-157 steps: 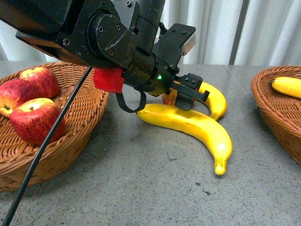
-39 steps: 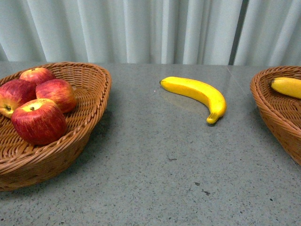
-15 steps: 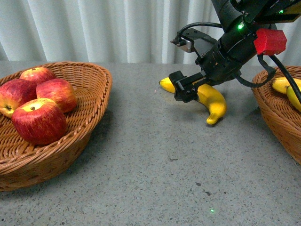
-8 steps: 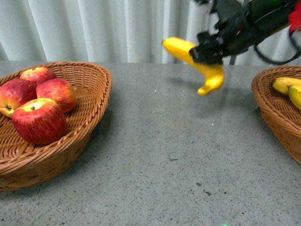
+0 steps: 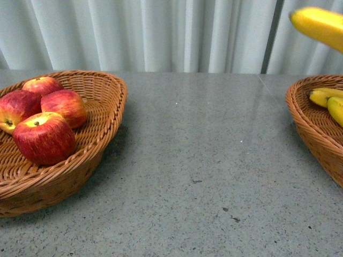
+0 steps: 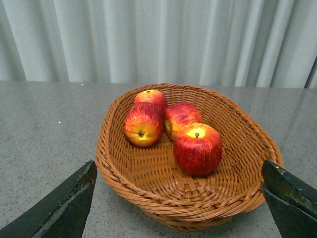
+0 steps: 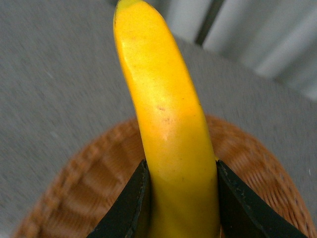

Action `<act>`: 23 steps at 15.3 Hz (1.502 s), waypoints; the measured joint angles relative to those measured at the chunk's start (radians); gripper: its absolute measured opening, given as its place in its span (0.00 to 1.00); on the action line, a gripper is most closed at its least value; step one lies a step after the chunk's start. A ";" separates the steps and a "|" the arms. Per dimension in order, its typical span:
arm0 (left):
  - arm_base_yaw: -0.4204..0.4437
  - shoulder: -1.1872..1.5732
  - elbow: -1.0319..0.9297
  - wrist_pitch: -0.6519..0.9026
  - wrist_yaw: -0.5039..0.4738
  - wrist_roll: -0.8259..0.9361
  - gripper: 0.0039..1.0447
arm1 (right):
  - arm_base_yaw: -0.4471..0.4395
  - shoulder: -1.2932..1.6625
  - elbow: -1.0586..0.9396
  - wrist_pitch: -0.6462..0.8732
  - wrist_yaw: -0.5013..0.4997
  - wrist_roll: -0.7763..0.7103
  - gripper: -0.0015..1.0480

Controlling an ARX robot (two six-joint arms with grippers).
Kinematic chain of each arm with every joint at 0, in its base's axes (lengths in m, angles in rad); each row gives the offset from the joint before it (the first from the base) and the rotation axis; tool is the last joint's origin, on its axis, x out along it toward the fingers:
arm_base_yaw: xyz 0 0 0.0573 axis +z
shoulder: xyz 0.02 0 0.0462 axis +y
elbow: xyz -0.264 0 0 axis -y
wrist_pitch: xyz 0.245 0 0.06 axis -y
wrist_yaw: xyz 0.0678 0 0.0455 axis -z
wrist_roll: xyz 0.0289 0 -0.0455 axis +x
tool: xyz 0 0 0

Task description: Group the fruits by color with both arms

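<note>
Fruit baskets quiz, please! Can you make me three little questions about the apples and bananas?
1. How many apples sit in the left basket?
2. True or false: the right pincer is shut on a banana.
3. The table between the baskets holds: A) one banana B) no fruit C) one apple.

Key: 1. Four. 2. True; it hangs above the right basket, where the front view shows two bananas already lying. 3. B.

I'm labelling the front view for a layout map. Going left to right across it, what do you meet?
Left wicker basket holding four red apples → bare grey tabletop → held banana in the air at the top right → right wicker basket with two bananas inside.
</note>
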 joint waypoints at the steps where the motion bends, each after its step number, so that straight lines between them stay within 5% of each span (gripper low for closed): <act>1: 0.000 0.000 0.000 0.000 0.000 0.000 0.94 | -0.028 0.000 -0.035 0.004 0.000 -0.016 0.30; 4: 0.000 0.000 0.000 0.000 0.000 0.000 0.94 | -0.139 -0.055 -0.174 0.011 -0.030 -0.061 0.30; 10: 0.000 0.000 0.000 0.000 0.000 0.000 0.94 | -0.126 -0.164 -0.198 0.024 -0.114 -0.027 0.96; 13: 0.000 0.000 0.000 0.000 0.000 0.000 0.94 | -0.106 -0.251 -0.196 0.069 -0.148 0.046 0.93; 15: 0.000 0.000 0.000 0.000 0.000 0.000 0.94 | -0.040 -0.435 -0.435 0.500 0.085 0.266 0.69; 16: 0.000 0.000 0.000 0.000 0.000 0.000 0.94 | -0.019 -0.539 -0.527 0.516 0.126 0.326 0.59; 21: 0.000 0.000 0.000 0.000 -0.001 0.000 0.94 | 0.092 -1.199 -0.905 0.182 0.245 0.399 0.01; 23: 0.000 0.000 0.000 0.000 0.000 0.000 0.94 | 0.088 -1.391 -0.977 0.138 0.246 0.403 0.02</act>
